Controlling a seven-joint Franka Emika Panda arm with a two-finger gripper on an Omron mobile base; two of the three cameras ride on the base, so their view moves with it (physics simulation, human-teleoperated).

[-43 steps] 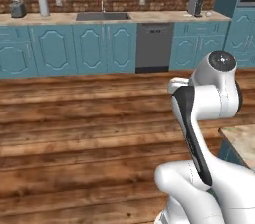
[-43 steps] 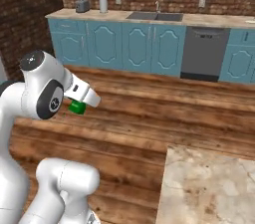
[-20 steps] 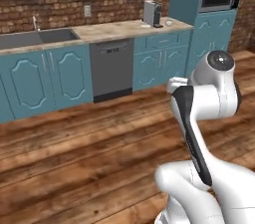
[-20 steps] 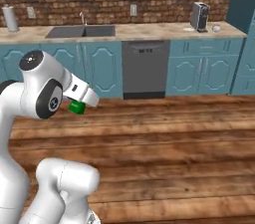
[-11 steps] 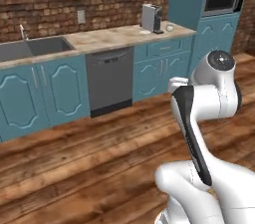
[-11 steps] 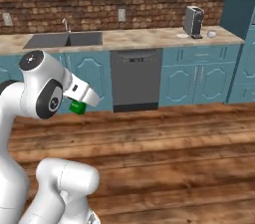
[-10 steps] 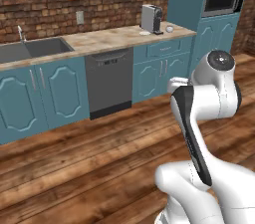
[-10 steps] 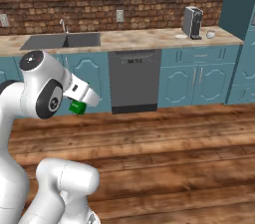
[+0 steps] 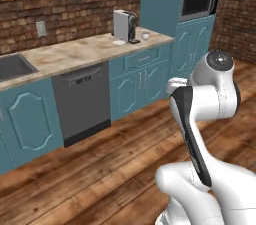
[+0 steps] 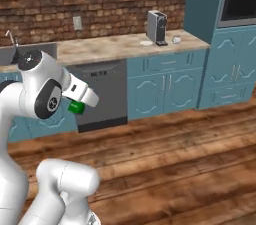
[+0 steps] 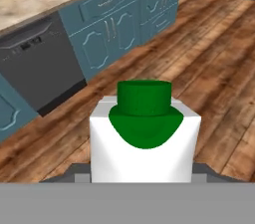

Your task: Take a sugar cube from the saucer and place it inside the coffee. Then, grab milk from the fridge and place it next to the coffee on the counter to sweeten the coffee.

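Gripping milk [image 11: 145, 138] in gripper [image 11: 144, 175] over wood floor, fingertips hidden behind carton, only green bit showing in right base view, coffee [image 10: 176, 40] tiny on far counter [image 10: 115, 45], saucer hard to make out.

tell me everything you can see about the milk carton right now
The small white-and-green milk carton has a plain white boxy body, a green patch on its top and a round green cap. It sits close before the hand camera, carried at the white arm's tool above the wooden floor, its green part showing beside the arm in the right base view.
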